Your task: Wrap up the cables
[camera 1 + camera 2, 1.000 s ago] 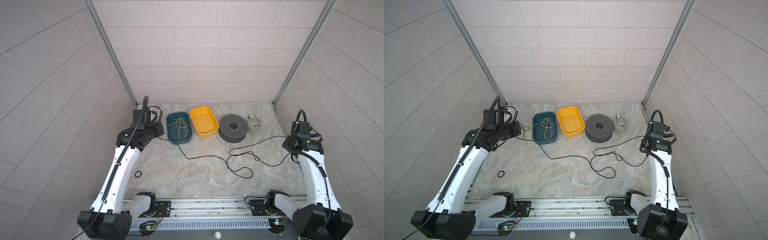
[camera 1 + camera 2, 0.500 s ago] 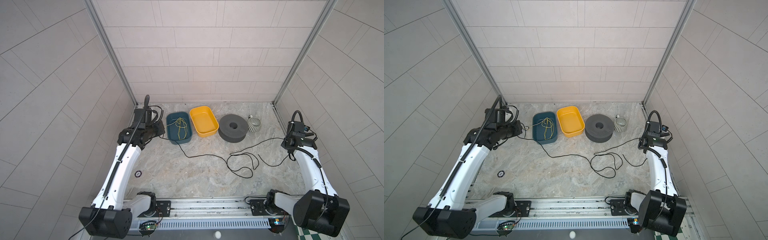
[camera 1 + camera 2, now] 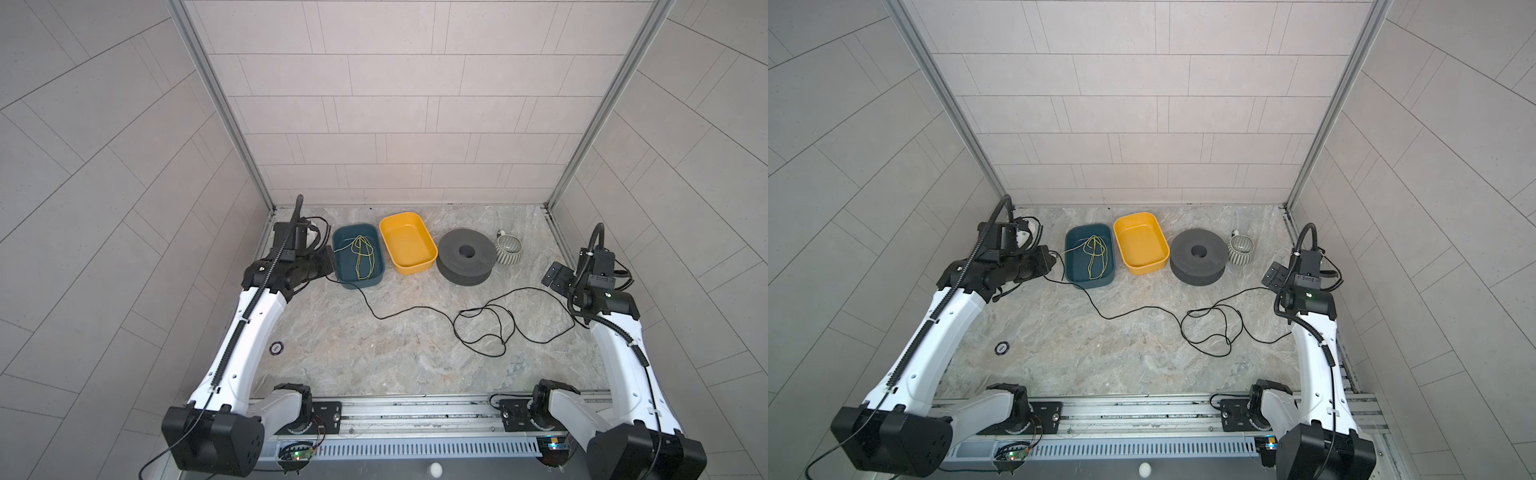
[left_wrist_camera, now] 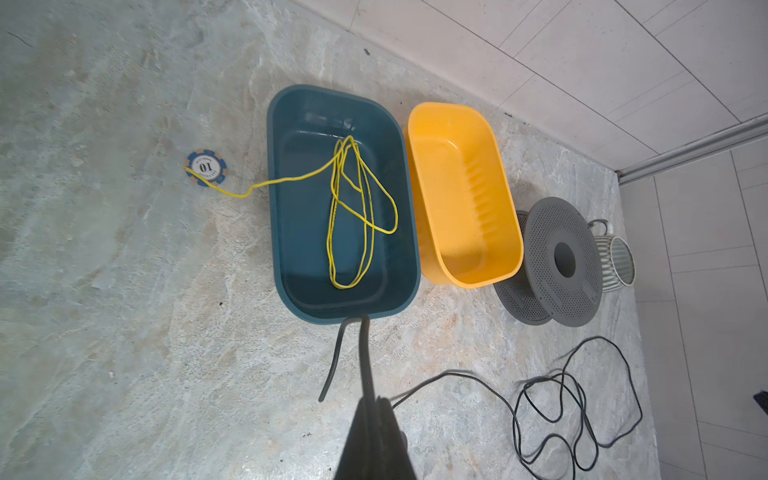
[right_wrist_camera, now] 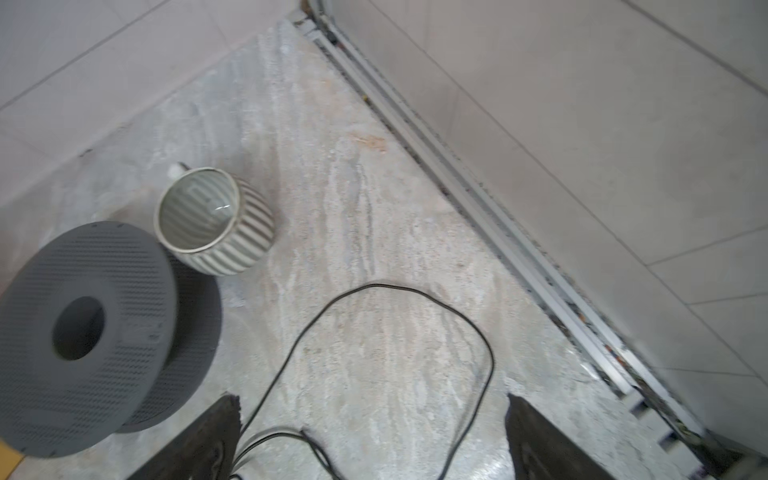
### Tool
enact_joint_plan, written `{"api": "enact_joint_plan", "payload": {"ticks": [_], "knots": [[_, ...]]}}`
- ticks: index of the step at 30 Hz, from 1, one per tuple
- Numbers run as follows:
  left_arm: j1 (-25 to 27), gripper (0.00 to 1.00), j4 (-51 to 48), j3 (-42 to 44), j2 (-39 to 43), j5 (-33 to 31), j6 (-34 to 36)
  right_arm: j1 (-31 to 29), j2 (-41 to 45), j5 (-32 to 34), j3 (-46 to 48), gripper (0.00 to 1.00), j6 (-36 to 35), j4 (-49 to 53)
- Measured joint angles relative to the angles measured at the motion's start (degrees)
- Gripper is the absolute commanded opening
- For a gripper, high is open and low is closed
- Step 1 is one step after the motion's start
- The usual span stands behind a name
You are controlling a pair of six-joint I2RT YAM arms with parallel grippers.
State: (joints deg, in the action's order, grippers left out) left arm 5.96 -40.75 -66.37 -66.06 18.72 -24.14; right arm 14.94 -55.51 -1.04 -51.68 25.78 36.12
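In both top views the table [image 3: 374, 365] fills the lower middle of the frame. Tiled walls close it in at left, right and back, and a metal rail [image 3: 415, 409] runs along its front edge. Across the back stand a teal bin [image 3: 361, 284] with a yellow-green cord [image 3: 361, 257] in it, a yellow bin [image 3: 415, 268], a grey spool [image 3: 467, 266] and a striped cup [image 3: 509, 253].

The left tool [image 3: 330, 262] sits by the teal bin's left side, shut on one end of the cable [image 3: 415, 308]. The cable crosses the middle of the table and falls into loose loops right of centre, in front of the spool. From there one strand sweeps on toward the right arm. The right tool [image 3: 559, 276] hangs by the table's right edge with its jaws spread and nothing between them. The lower centre and lower left of the table are bare apart from a chip [image 3: 277, 347].

From the left wrist, the left tool [image 4: 370, 415] is pinched on the cable [image 4: 457, 372], and a short tail of cable pokes out toward the teal bin [image 4: 409, 257]. The cord [image 4: 361, 199] spills over that bin's rim to a second chip [image 4: 206, 167]. The table around that chip is clear.

From the right wrist, the right tool [image 5: 372, 399] has its fingers [image 5: 216, 436] wide apart. A broad bend of cable [image 5: 378, 285] lies on the table beyond the gap. Bare table separates the bend from the cup [image 5: 232, 232], the spool [image 5: 124, 291] and the side track [image 5: 498, 232] against the wall.
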Motion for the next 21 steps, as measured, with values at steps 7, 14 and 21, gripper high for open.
{"api": "enact_joint_plan", "payload": {"ticks": [7,14,21], "knots": [[0.3,0.00,2.7,3.4,0.0,3.4,-0.5,-9.0,-2.8,-8.4,0.3,0.99,1.0,-5.4],[0.6,0.00,3.7,4.8,0.1,5.7,-0.9,-9.5,-10.3,-16.4,1.9,0.99,6.2,-15.5],[0.6,0.00,3.4,4.8,1.2,6.1,-0.6,-9.5,-17.7,-20.3,4.3,0.94,12.6,-23.9]]}}
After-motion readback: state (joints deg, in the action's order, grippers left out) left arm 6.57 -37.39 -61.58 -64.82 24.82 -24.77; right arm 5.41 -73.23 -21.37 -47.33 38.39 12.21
